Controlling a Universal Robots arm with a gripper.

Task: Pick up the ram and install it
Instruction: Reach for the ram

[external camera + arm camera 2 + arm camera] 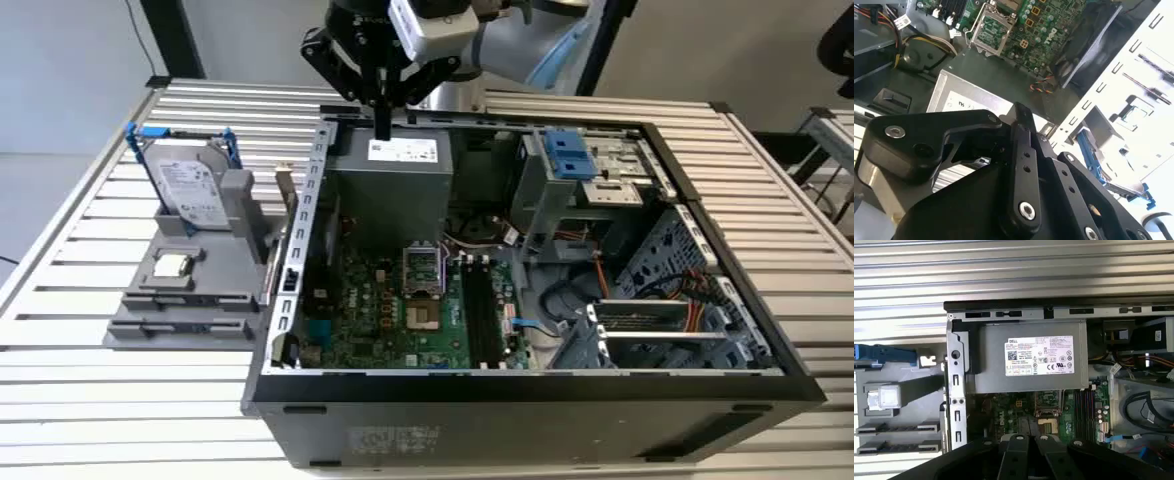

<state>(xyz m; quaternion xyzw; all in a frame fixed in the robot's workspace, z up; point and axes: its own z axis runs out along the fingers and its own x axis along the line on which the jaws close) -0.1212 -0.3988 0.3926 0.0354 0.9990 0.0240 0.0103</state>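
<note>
Work surface: a table of parallel ribbed metal slats, silver-grey, its slats also seen in the first wrist view. Behind it stand a plain pale wall and a black upright post. A second slatted table stands at the exterior view's right (partly cropped). Lighting is bright and even.

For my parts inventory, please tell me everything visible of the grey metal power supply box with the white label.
The grey metal power supply box is rectangular, with sheet-metal sides and a white label on its upward face. It sits in a corner of the open black computer case, beside the green motherboard. The black gripper hangs above it.
</note>
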